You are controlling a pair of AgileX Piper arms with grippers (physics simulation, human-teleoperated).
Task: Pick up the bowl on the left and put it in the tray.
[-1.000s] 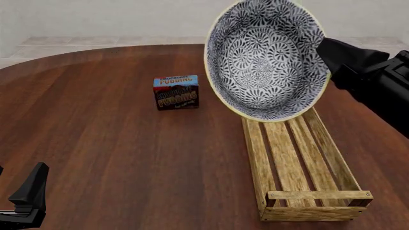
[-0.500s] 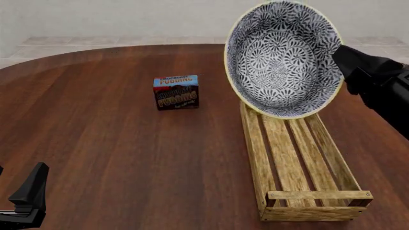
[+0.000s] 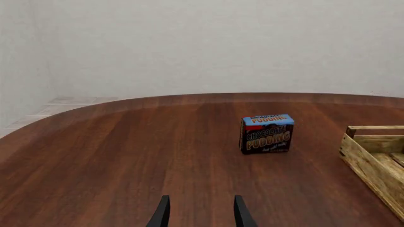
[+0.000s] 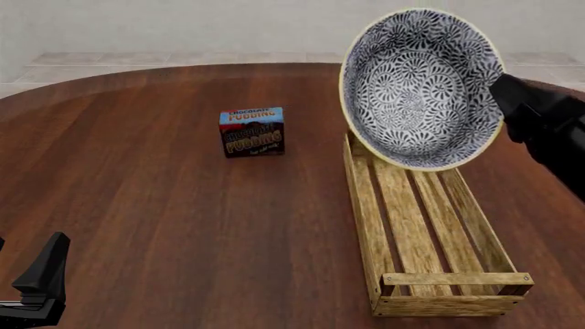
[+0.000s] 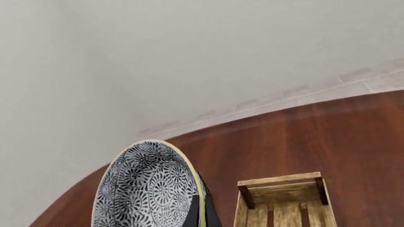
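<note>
In the upper right of the front view the bowl (image 4: 422, 88) hangs in the air, tipped up on edge so its patterned inside faces the camera, with its lower rim overlapping the far end of the tray (image 4: 428, 229). The right gripper (image 4: 501, 92) is clamped on the bowl's rim at the right side, the dark arm slanting off toward the right edge of the frame; in the right wrist view the rim (image 5: 200, 198) runs down between the dark fingers at the bottom of the picture, and the tray's far end (image 5: 281, 189) lies just beyond. What matters for the next move is that the tray's long axis runs from the upper middle of the front view down toward the lower right, and the bowl hovers over only its far end, steeply tilted; judging by this, it should be levelled and brought down inside the slats. The left gripper (image 3: 198, 213) sits low at the bottom of its own view, fingers apart and holding nothing, well away from the bowl. A pudding box (image 4: 251, 131) stands on the table (image 4: 164, 205) left of the tray, clear of both.
</note>
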